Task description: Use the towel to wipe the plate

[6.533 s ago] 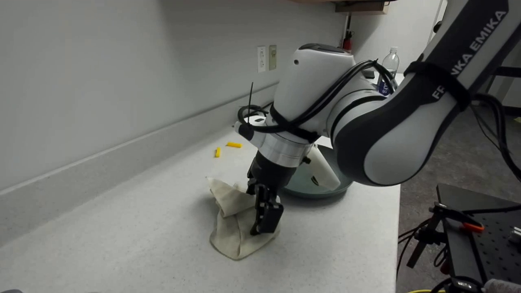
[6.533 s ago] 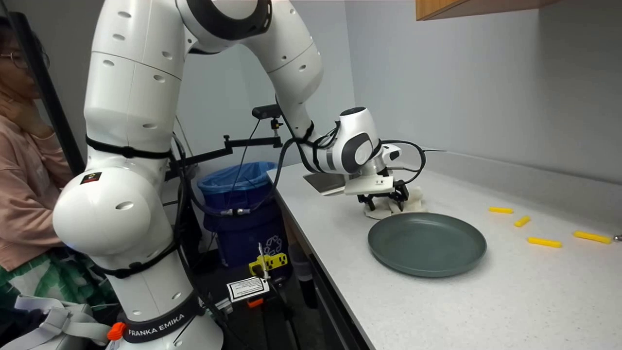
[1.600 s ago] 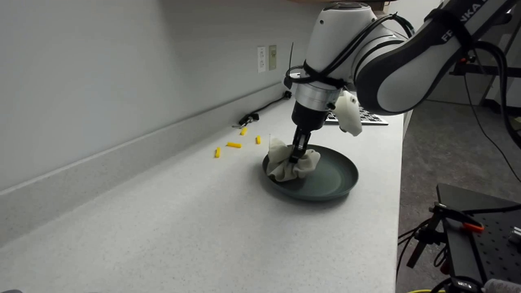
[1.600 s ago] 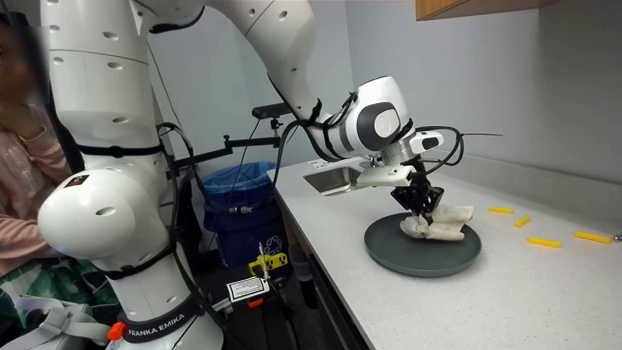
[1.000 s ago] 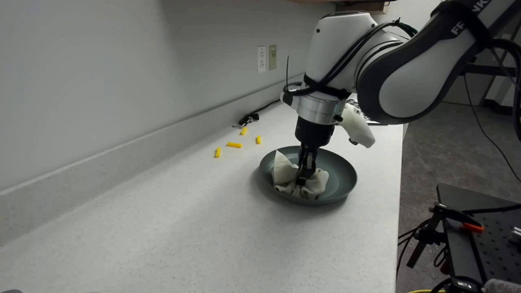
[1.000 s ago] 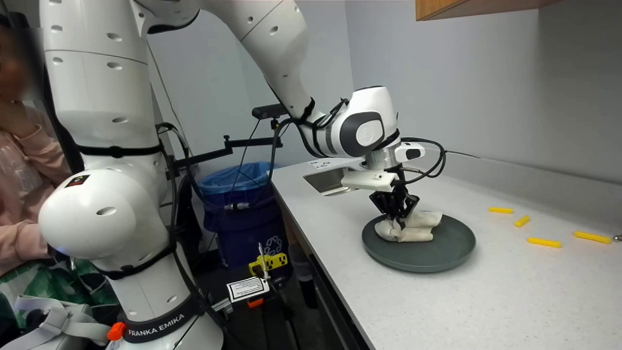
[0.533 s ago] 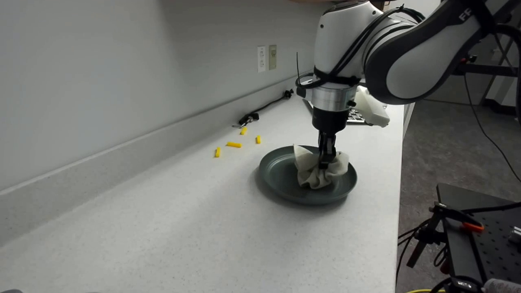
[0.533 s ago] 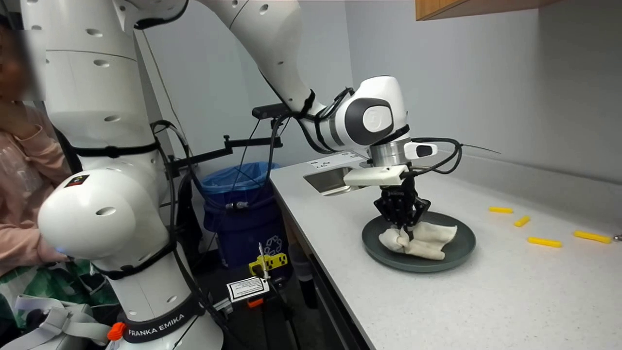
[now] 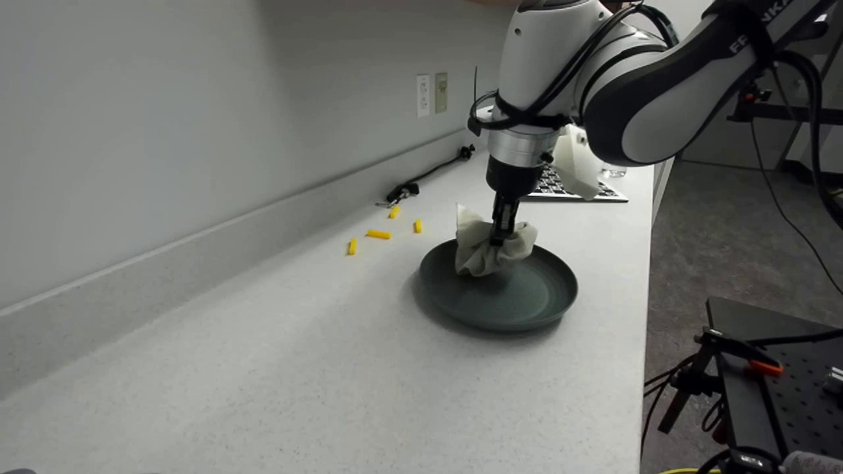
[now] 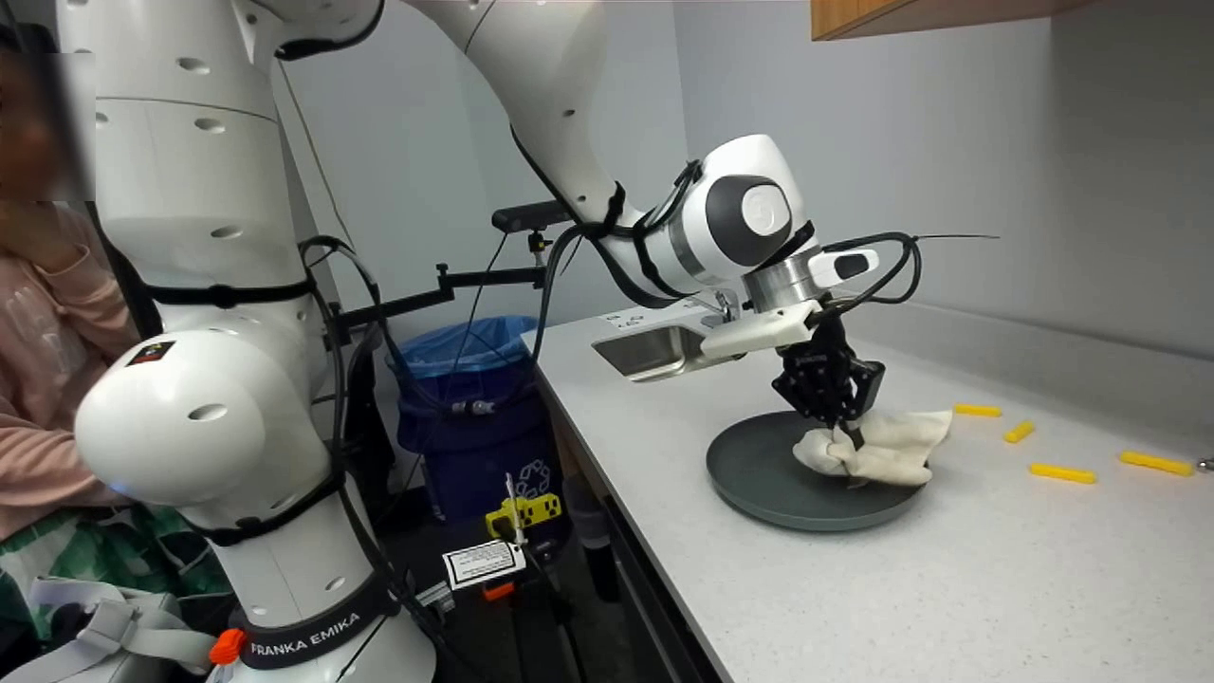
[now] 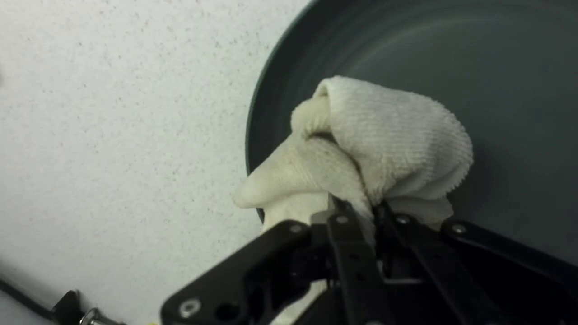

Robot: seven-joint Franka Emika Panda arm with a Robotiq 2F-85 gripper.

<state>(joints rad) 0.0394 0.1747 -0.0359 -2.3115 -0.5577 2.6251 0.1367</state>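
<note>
The black fingers (image 11: 354, 262) pinch a bunched off-white towel (image 11: 397, 131), its soft, ribbed folds bulging on both sides. Below the fingers lies a round, matte green plate (image 9: 520, 301) with faint rings; whether the towel touches it I cannot tell. Off to one side of the fingers, slim yellow sticks (image 10: 1062, 472) lie on the speckled tabletop (image 9: 263, 368).

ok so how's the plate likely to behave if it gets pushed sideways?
Probably slides: nothing visible fastens the plate to the flat counter. Unlikely to tip: it sits wide and low. Likely stiff: its rim shows an even round curve.
</note>
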